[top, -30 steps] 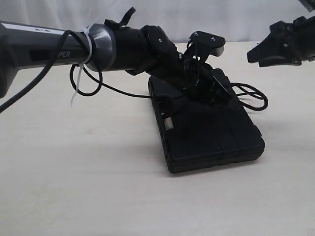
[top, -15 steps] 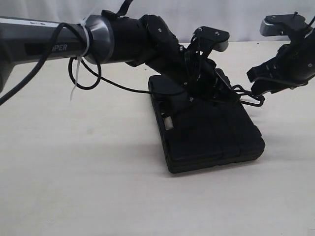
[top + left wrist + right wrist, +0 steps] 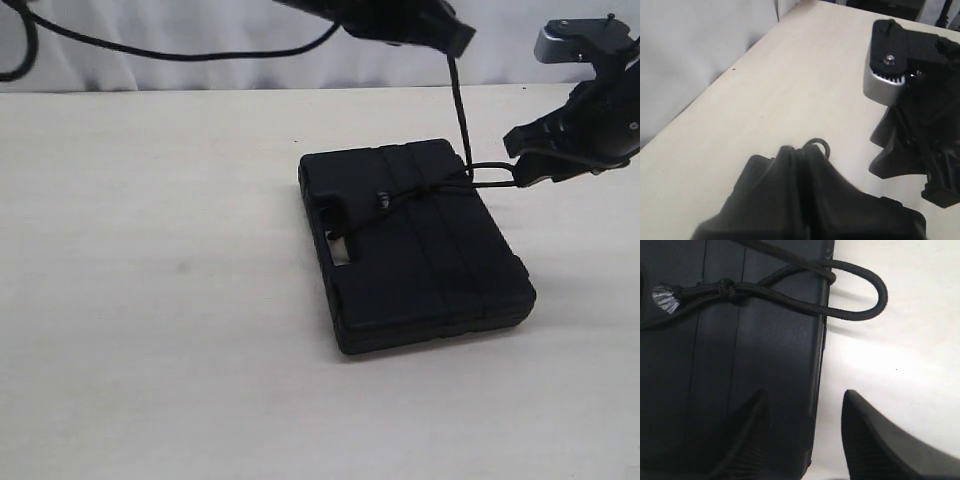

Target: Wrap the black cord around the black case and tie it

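Black case flat on the worktop, black cord crossed over it and knotted on top. Above the case, left pincer clenched on the cord's taut rising strand. Just beside the case, right pincer released, near the cord's loop.

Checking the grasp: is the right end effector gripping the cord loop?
No: the right end effector stands open, and the loop of the black cord lies clear of it.

The black case lies flat on the table right of centre, the black cord crossing its top toward the far end, one strand rising to the left gripper above, a loop sticking out right, near the right gripper.
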`<state>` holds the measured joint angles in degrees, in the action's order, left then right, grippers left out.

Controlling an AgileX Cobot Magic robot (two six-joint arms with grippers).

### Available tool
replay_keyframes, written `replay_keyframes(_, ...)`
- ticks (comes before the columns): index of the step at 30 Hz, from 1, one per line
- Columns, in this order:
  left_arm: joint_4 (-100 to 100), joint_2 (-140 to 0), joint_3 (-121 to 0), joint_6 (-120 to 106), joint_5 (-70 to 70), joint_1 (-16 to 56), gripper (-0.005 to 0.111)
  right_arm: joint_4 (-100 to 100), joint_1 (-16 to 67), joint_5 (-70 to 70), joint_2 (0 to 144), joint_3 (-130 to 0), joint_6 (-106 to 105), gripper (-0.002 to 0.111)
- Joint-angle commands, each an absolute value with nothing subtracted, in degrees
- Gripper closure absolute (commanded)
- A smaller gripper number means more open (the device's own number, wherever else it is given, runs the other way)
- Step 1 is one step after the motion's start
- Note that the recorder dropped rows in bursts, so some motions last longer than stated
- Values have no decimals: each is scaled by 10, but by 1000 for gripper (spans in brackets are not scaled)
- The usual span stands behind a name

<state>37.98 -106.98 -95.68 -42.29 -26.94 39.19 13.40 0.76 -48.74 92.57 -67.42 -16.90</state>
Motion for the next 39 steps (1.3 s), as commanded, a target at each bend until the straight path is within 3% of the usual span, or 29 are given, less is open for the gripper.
replay_keyframes(1,377,-1021,-961,-421,-259,380,107,144,8,-484,920,-672,-169,65)
replay_keyframes(24,315,-942,-986,-424,-190,380,107,259,8,-497,920,-672,-241,65)
replay_keyframes(32,315,-943,-988,-425,-224,380,107,584,9,-487,920,-647,-565,65)
replay_keyframes(39,317,-943,-988,-433,-231,380,107,673,82,-313,942,-579,-745,65)
